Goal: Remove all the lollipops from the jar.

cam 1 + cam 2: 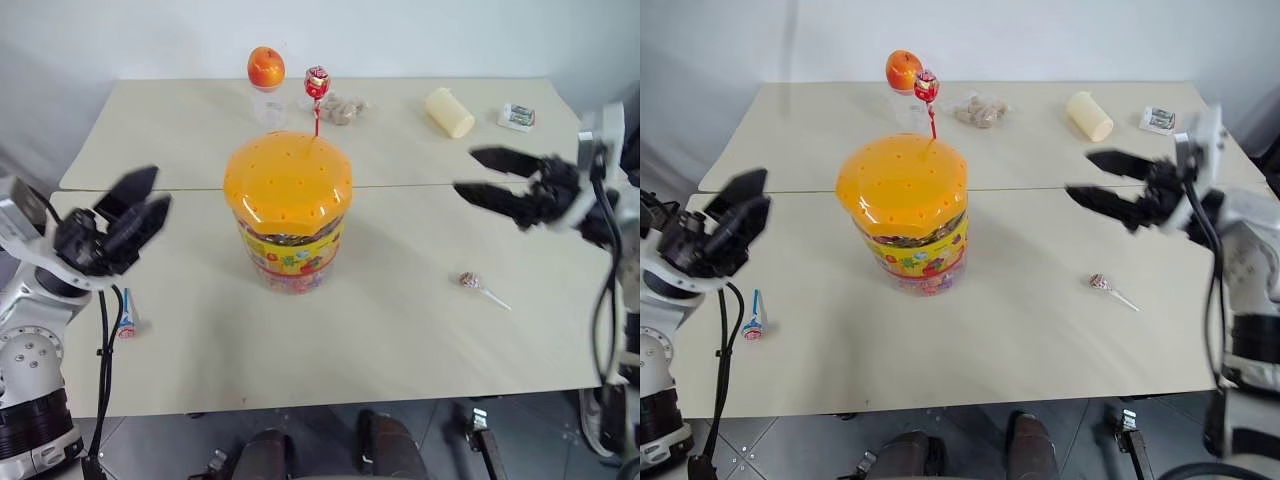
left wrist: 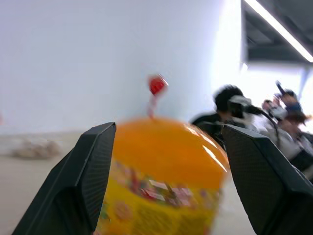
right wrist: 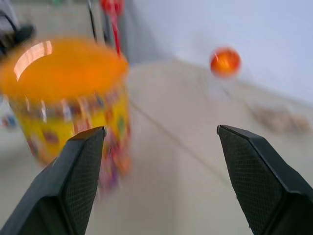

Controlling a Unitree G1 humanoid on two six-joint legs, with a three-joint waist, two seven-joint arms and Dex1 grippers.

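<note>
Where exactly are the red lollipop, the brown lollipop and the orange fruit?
red lollipop (image 1: 317,81), left eye view, on its wrapped head above the jar lid.
brown lollipop (image 1: 467,280), left eye view, on its head, lying on the table.
orange fruit (image 1: 266,67), left eye view, on its middle.

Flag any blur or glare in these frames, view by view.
Eye views: tabletop sharp, left gripper motion-smeared. Left wrist view: the large clear jar with orange domed lid is blurred, with glare streaks. Right wrist view: jar, round orange fruit smeared.
</note>
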